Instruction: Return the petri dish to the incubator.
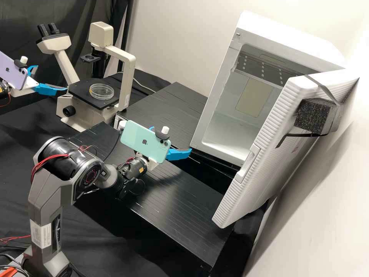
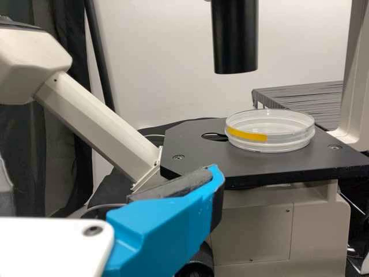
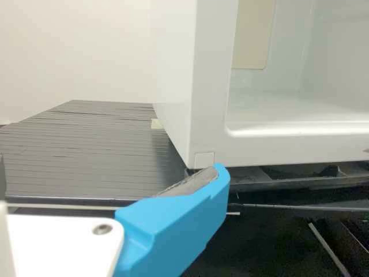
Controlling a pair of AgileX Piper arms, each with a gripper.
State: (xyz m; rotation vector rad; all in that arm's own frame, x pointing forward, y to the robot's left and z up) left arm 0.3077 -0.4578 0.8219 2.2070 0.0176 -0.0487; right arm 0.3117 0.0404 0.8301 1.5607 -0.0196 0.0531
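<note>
The clear petri dish (image 1: pixel 101 91) with a yellow strip on its side lies flat on the microscope's black stage (image 1: pixel 82 94). At the far left, my left gripper (image 1: pixel 51 78) stands open, short of the stage. In the left wrist view the dish (image 2: pixel 270 131) rests beyond my left gripper (image 2: pixel 109 180), apart from it. My right gripper (image 1: pixel 172 138), also open, is in front of the incubator (image 1: pixel 215 92). The right wrist view has the right gripper (image 3: pixel 110 173) by the lower front corner of the incubator (image 3: pixel 210 86), whose door is open.
The incubator's open door (image 1: pixel 265 150) stands at the right, with a black foam block (image 1: pixel 313 115) strapped on. The microscope's pale upright (image 1: pixel 126 80) rises beside the dish, its eyepiece tube (image 1: pixel 66 65) slants at the left. The black ribbed bench (image 1: pixel 180 200) lies below the right gripper.
</note>
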